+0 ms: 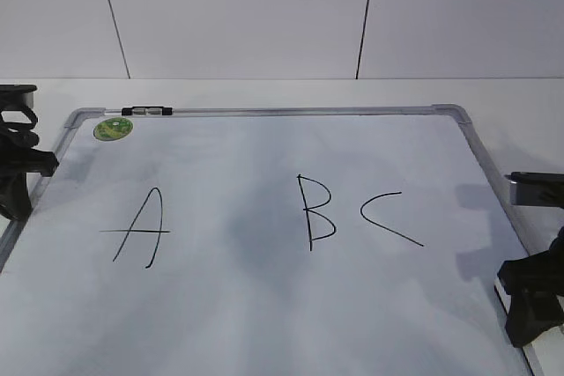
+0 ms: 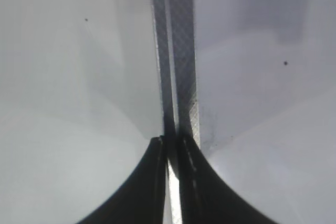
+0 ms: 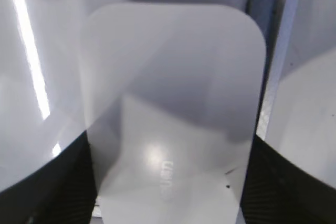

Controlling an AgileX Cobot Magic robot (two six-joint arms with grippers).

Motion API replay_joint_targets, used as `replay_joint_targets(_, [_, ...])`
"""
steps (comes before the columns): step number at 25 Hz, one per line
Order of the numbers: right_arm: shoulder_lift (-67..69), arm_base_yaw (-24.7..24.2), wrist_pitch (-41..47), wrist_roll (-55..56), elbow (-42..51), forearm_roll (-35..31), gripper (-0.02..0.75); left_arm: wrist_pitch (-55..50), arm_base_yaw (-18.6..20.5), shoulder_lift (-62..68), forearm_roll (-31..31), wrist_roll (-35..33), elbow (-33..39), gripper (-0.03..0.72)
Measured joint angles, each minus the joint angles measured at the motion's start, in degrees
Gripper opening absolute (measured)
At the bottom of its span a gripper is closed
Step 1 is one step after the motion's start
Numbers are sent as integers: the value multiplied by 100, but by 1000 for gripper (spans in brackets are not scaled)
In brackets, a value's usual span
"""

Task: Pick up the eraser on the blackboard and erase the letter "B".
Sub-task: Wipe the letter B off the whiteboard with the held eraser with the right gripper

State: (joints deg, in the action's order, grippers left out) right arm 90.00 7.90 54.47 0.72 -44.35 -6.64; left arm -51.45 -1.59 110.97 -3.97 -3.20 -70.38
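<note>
The blackboard (image 1: 264, 305) is a white board with a grey frame, lying flat. The letter "B" (image 1: 315, 211) is drawn in thin black strokes right of its middle. The eraser (image 3: 173, 93), a white rounded block with faint grey lettering, sits between my right gripper's (image 3: 170, 145) fingers, which press on both its long sides. In the exterior view the eraser (image 1: 536, 189) is at the board's right edge, mostly hidden by my right gripper (image 1: 529, 292). My left gripper (image 1: 18, 165) is shut and empty over the board's left frame (image 2: 181, 51); it also shows in the left wrist view (image 2: 170, 142).
A black "A" (image 1: 141, 228) is on the board's left and an open "C" (image 1: 388, 217) is just right of the "B". A small black-and-silver marker (image 1: 145, 112) lies on the top frame by a round green sticker (image 1: 113, 129). A white wall stands behind the table.
</note>
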Motion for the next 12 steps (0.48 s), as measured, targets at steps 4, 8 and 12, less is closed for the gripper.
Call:
replay_joint_targets(4, [22,0,221,34,-215,9,544,0,0,0,0,0,0,20])
replay_joint_targets(8, [9,0,499,34,-594,9,544,0,0,0,0,0,0,20])
replay_joint_targets(12, [-69,0,829,80,-977,9,543,0,0,0,0,0,0,20])
